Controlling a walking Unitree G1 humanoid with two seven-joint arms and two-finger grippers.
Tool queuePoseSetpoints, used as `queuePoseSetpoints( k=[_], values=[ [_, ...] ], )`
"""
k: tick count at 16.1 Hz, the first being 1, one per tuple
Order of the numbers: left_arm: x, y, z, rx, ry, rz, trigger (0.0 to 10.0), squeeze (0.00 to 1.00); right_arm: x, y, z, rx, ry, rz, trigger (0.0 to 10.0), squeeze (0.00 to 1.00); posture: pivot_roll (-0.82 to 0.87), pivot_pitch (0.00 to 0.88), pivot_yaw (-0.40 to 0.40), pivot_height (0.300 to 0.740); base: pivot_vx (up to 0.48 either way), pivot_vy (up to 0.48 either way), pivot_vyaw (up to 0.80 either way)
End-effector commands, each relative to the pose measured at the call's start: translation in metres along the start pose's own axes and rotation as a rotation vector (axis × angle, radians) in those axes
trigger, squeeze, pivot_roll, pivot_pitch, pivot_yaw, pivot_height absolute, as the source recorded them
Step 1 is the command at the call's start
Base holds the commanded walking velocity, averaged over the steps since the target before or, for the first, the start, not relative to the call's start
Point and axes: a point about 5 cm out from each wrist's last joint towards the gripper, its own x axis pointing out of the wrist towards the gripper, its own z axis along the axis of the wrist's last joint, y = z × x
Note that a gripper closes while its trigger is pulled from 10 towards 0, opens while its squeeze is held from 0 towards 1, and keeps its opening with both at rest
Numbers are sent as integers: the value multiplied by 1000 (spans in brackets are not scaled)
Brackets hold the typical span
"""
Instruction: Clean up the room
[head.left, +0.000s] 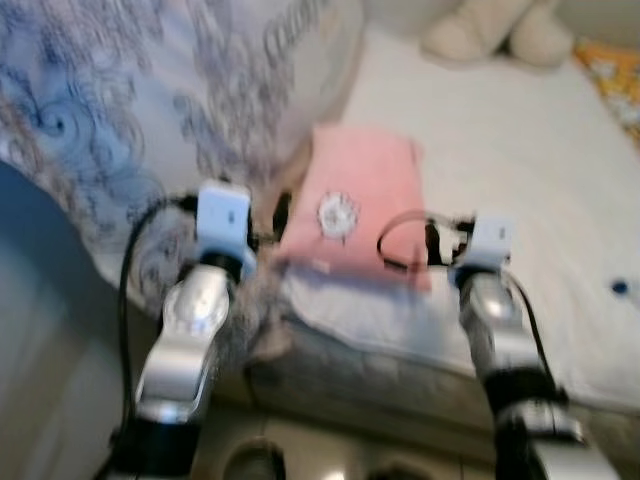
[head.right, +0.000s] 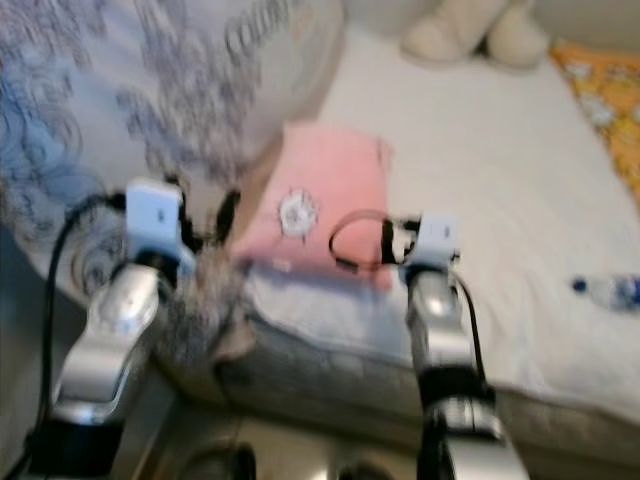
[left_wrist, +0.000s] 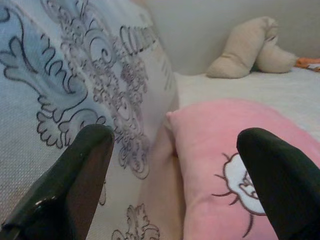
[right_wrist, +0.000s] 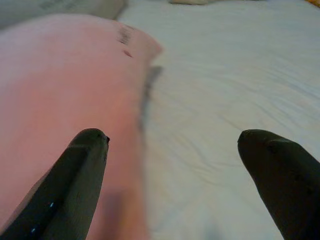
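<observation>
A large patterned duvet (head.left: 150, 110), pale with blue-grey scrollwork, is heaped over the left side of the bed (head.left: 500, 170). The left gripper (left_wrist: 177, 175) hovers at the bed's near edge, its jaws spread wide apart, straddling the seam where the duvet meets a pink pillow (head.left: 360, 205). That pillow, with a small white cartoon patch on top, lies near the front edge of the mattress, just beside the duvet and perhaps touching it. The right gripper (right_wrist: 172, 170) sits at the pillow's right edge, jaws likewise wide apart and empty, one finger over the pink fabric and the other over bare white sheet.

Further right, a small bottle with a blue cap (head.right: 615, 290) lies on the sheet, well apart from the pillow. A beige plush toy (head.left: 495, 30) rests at the far end, and an orange patterned cloth (head.left: 615, 80) shows at the far right corner.

The step in hand looks like an approach to the pillow from both sides. Next, both grippers probably need to close in on its edges and pinch the soft fabric firmly before lifting. The head views are blurred, so fine contact is hard to judge. No containers can be made out
</observation>
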Motion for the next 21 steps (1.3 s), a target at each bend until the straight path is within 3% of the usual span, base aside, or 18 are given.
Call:
queuePoseSetpoints(
  k=[1, 4, 6, 8, 10, 11, 12, 13, 16, 17, 19, 21],
  values=[
    [-8, 4, 1, 14, 13, 25, 10000, 0, 5, -8, 3, -3, -3, -23, 10000, 0, 106, 166, -12, 740, 0, 0, 0],
    [-30, 8, -1, 19, 55, 49, 10000, 0, 14, -23, 7, -6, 11, -114, 10000, 0, 150, 247, -19, 740, 0, 0, 0],
    [-45, 8, 2, 39, 69, 58, 10000, 0, 16, -28, -1, 85, 92, -150, 10000, 0, 186, 309, -22, 740, 0, 0, 0],
    [-51, 5, 6, 40, 77, 56, 10000, 0, 15, -19, -16, 194, 189, -129, 10000, 0, 194, 329, -22, 740, 0, 0, 0],
    [-54, 2, 11, 44, 84, 52, 10000, 0, 14, 9, -26, 314, 264, -25, 10000, 0, 200, 343, -23, 740, 0, 0, 0],
    [-55, 1, 13, 44, 84, 53, 10000, 0, 15, 17, -25, 317, 269, 22, 10000, 0, 201, 348, -23, 740, 0, 0, 0],
    [-55, 1, 13, 43, 84, 53, 10000, 0, 16, 22, -22, 304, 260, 55, 10000, 0, 202, 351, -23, 740, 0, 0, 0],
    [-57, -2, 16, 41, 86, 52, 10000, 0, 20, 38, -9, 241, 217, 167, 10000, 0, 202, 355, -22, 740, 0, 0, 0],
    [-58, -4, 17, 40, 89, 49, 10000, 0, 24, 66, 9, 56, 138, 328, 10000, 0, 197, 353, -22, 740, 0, 0, 0],
    [-58, -5, 18, 40, 91, 48, 10000, 0, 24, 70, 11, 38, 127, 352, 10000, 0, 194, 350, -22, 740, 0, 0, 0],
    [-55, -6, 18, 40, 91, 44, 10000, 0, 20, 102, 24, -39, 58, 510, 10000, 0, 185, 340, -26, 740, 0, 0, 0],
    [-55, -6, 18, 40, 93, 44, 10000, 0, 17, 108, 18, -32, 89, 513, 10000, 0, 177, 334, -33, 740, 0, 0, 0]
  ],
)
